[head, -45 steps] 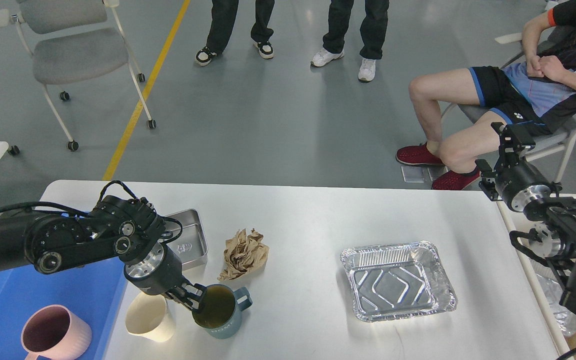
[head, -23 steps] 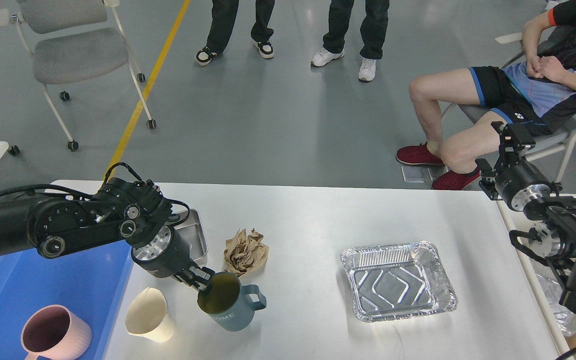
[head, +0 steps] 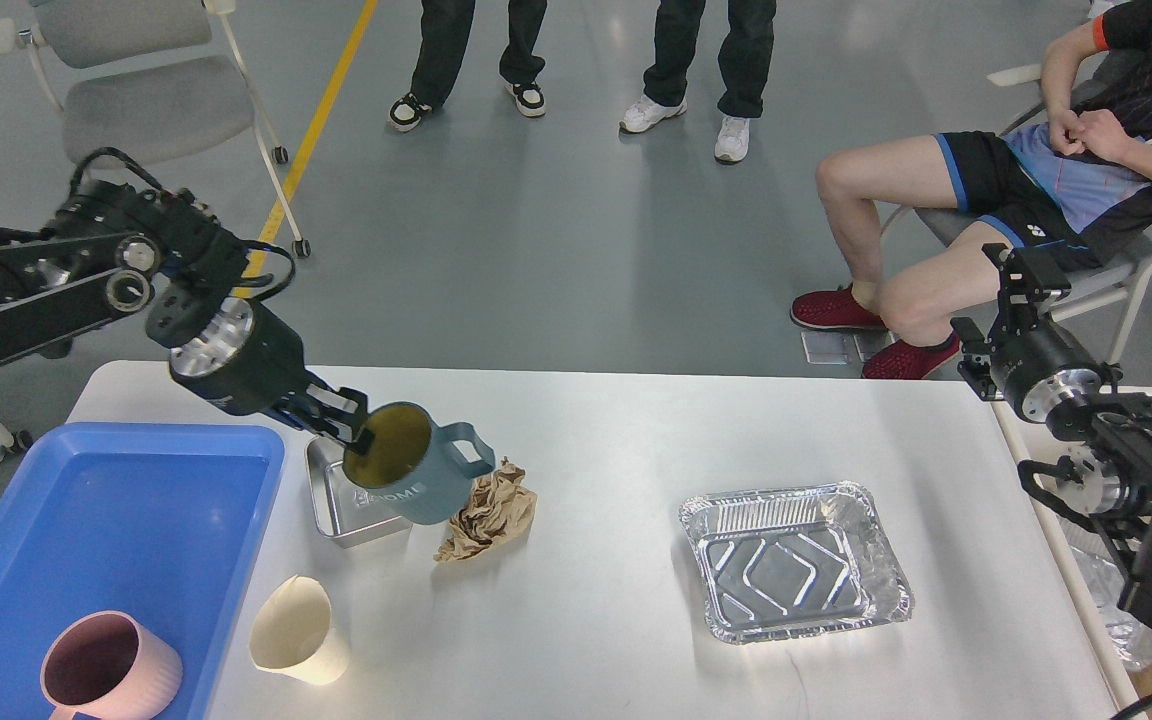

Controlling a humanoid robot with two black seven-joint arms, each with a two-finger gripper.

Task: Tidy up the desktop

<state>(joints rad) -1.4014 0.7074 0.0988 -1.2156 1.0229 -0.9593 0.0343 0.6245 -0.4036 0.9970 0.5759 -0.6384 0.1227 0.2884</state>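
The white desktop bears a small steel tray, a crumpled brown paper wad, an empty foil tray and a cream cup standing upright. My left gripper is shut on the rim of a blue-grey mug and holds it tilted in the air above the steel tray. My right gripper hangs off the table's far right edge, seen dark and end-on.
A blue plastic tray at front left holds a pink mug. A seated person is close to the right arm. A grey wheeled chair and standing legs are beyond the table.
My left gripper has lifted the blue-grey mug off the table and carried it up and away, from beside the cream cup to above the steel tray. The right arm has not moved.
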